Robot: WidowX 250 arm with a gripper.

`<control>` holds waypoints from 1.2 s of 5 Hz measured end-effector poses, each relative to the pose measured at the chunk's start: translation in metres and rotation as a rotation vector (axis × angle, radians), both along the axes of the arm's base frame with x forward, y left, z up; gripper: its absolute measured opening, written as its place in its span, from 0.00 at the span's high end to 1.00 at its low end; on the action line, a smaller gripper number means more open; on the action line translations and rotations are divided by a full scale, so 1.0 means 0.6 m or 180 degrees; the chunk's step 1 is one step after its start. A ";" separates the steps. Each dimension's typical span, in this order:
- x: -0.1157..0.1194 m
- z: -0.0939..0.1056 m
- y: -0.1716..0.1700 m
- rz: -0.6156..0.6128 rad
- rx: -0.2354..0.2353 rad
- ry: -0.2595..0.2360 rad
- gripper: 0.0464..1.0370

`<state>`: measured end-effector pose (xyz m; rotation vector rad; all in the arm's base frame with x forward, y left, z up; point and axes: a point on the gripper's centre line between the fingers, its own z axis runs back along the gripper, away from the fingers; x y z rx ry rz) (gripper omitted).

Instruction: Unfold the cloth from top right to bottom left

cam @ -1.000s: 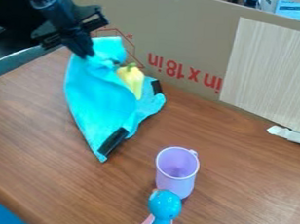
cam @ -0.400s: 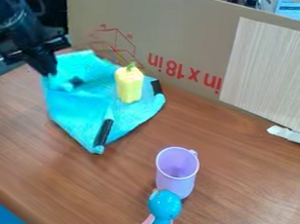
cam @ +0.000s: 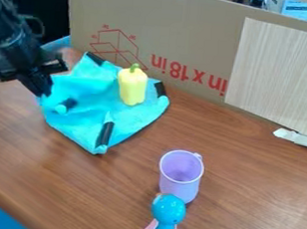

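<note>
The black gripper (cam: pixel 43 89) is at the left, low at the left edge of the cloth, shut on the cloth's upper-left part. The turquoise cloth (cam: pixel 133 116) lies rumpled on the table, with black patches at its top, right and lower corners and another dark patch near the gripper. Part of its left side is raised and creased. A yellow pepper (cam: pixel 132 87) stands upright on the cloth's upper right part.
A lilac cup (cam: pixel 180 174) stands right of centre on the wooden table (cam: pixel 256 194), with a blue figure (cam: pixel 168 210) just below it. A cardboard panel (cam: pixel 183 34) rises behind. A white strip (cam: pixel 298 138) lies at the right.
The gripper has moved down and to the left, drawing the held cloth with it. The cloth is lower and more spread, its top corner now showing, and the pepper is more exposed.
</note>
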<state>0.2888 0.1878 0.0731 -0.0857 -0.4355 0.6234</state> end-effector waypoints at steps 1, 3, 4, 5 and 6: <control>-0.001 -0.008 0.007 -0.0012 0.0076 0.0041 1.00; -0.019 -0.029 0.068 0.0462 0.0272 0.0187 1.00; -0.036 -0.060 0.108 0.0532 0.0338 0.0422 1.00; -0.054 -0.071 0.138 0.0458 0.0380 0.0499 1.00; -0.084 -0.075 0.173 0.0288 0.0466 0.0517 1.00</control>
